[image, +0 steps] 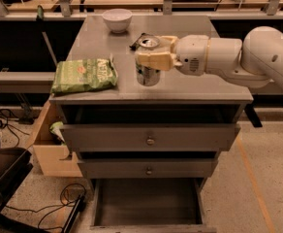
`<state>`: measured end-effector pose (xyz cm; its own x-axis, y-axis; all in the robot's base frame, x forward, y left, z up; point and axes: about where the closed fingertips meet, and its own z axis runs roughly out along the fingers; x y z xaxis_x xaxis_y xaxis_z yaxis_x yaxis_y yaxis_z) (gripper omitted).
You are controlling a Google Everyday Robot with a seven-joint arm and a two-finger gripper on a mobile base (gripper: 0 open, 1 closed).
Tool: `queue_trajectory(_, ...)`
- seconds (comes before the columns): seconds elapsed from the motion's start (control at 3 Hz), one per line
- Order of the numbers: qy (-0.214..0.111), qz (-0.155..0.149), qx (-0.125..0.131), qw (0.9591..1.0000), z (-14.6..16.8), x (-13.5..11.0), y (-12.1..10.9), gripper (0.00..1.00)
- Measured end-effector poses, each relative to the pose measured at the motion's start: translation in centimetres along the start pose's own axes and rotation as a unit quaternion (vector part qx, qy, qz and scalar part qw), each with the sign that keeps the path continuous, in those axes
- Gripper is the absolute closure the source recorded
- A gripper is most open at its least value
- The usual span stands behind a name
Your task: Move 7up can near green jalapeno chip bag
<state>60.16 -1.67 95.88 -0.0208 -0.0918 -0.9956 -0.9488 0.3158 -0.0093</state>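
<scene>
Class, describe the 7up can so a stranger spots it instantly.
Find the grey drawer cabinet; near its front edge, right of the green chip bag, the gripper holds the 7up can. It alone is a silvery cylinder with a pull-tab top.

The table (199, 87) bears a bag (85, 75) front-left, a bowl (117, 19) at the back, a wrapper (134, 43) mid-back. The gripper (151, 60) clasps the can (148, 76) above its middle.

Warm, rather dim indoor light falls from above onto the grey cabinet top (204, 89), leaving a soft pale sheen near the bowl (117, 19). The gripper (150, 59), over the middle of the top and clasping the 7up can (148, 76), is well lit, and the white arm (258, 57) gleams. The drawers (149, 139) and the floor (258, 188) below are only a little dimmer
</scene>
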Motion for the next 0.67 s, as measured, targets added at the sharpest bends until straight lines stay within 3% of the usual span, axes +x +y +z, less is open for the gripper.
queue_trajectory(0.33,0.01,-0.036,-0.041,0.9985,2.4,1.8,0.5,1.0)
queue_trajectory(0.67,0.014,-0.05,-0.054,0.9972,4.0,2.7,-0.6,1.0)
